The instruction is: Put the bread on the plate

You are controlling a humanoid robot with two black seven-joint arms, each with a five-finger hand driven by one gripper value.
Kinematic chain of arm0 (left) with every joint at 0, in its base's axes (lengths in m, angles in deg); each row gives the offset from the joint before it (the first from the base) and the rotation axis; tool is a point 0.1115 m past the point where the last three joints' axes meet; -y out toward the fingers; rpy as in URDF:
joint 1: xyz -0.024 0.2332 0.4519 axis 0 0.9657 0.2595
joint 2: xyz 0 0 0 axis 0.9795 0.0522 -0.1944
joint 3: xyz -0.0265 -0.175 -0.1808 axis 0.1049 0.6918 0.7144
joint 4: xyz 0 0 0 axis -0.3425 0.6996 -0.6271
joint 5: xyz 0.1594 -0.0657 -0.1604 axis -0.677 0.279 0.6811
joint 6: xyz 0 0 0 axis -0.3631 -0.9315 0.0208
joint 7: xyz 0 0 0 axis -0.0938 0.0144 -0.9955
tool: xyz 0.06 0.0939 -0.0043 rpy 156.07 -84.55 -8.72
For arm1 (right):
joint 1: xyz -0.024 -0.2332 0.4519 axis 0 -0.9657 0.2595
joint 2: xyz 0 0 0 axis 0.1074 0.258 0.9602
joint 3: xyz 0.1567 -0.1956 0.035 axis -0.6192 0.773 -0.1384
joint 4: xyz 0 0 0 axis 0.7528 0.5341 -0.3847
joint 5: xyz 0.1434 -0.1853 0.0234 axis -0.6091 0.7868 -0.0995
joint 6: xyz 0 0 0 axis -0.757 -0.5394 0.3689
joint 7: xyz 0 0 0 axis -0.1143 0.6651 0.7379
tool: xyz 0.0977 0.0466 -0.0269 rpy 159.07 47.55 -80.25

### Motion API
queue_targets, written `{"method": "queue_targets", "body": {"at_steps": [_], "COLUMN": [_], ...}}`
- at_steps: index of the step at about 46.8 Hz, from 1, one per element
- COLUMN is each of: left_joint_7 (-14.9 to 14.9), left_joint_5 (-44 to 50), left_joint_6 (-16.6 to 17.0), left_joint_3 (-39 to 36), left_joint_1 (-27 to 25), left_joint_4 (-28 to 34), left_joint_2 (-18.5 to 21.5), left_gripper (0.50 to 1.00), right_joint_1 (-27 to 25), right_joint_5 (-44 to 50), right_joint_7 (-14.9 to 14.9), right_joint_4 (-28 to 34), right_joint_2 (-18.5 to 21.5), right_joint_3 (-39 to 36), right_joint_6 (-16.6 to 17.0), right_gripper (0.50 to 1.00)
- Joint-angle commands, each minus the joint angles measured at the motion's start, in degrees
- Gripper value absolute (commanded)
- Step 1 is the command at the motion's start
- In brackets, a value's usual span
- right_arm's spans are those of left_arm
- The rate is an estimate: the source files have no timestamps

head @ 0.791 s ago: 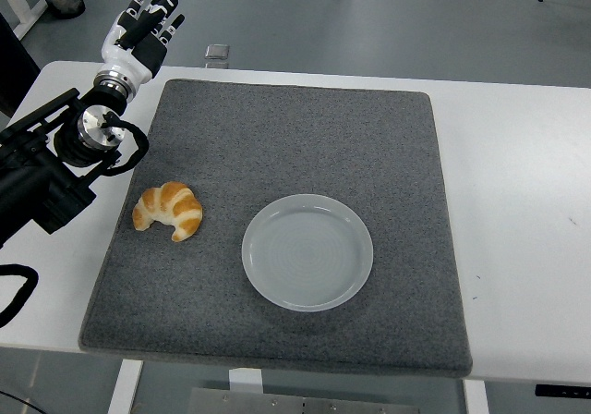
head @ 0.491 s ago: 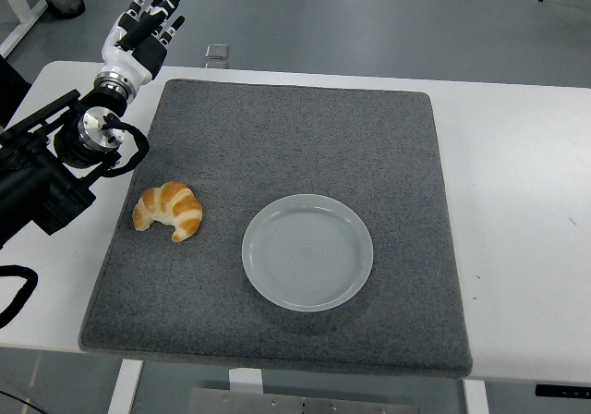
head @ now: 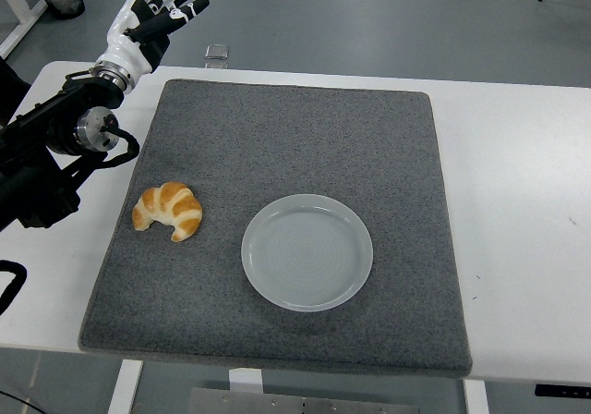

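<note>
At upper left, the left hand point(head: 152, 15) has been raised and turned since a moment ago, fingers spread, holding nothing. The croissant point(head: 168, 210) lies untouched at the mat's point(head: 295, 137) left, beside the empty plate point(head: 307, 251); no grasp is begun.

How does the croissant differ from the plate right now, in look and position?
The croissant is golden brown, curved and lumpy; the plate is pale, round and smooth. The croissant is much smaller than the plate. The croissant lies near the mat's left edge, while the plate sits nearer the middle, to its right, apart from it. Both rest on the grey mat, untouched; the left hand is raised beyond the table's far left corner, fingers spread.
</note>
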Motion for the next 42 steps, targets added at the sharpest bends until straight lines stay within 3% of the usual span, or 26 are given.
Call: {"method": "queue_targets", "body": {"at_steps": [1, 9, 25, 36, 42], "left_joint_7": [0.08, -0.27, -0.89, -0.89, -0.80], "left_joint_5": [-2.93, -6.10, -7.15, -21.46, -29.64], "left_joint_6": [-1.25, -6.61, -8.99, -10.75, -13.56], "left_joint_3": [0.01, -1.65, -23.18, -26.89, -26.97], "left_joint_1": [0.11, 0.46, -7.53, -9.20, -8.77], "left_joint_4": [0.28, 6.07, 22.25, 28.23, 30.61], "left_joint_2": [0.91, 5.56, 19.98, 27.10, 30.79], "left_gripper": [0.994, 0.994, 0.990, 0.984, 0.979], "right_joint_1": [-0.02, -0.02, 0.07, -0.02, -0.02], "right_joint_5": [0.00, 0.00, 0.00, 0.00, 0.00], "right_joint_7": [0.04, 0.04, 0.04, 0.04, 0.04], "right_joint_4": [0.00, 0.00, 0.00, 0.00, 0.00], "right_joint_2": [0.00, 0.00, 0.00, 0.00, 0.00], "right_joint_3": [0.00, 0.00, 0.00, 0.00, 0.00], "right_joint_6": [0.00, 0.00, 0.00, 0.00, 0.00], "right_gripper": [0.952, 0.952, 0.952, 0.952, 0.952]}}
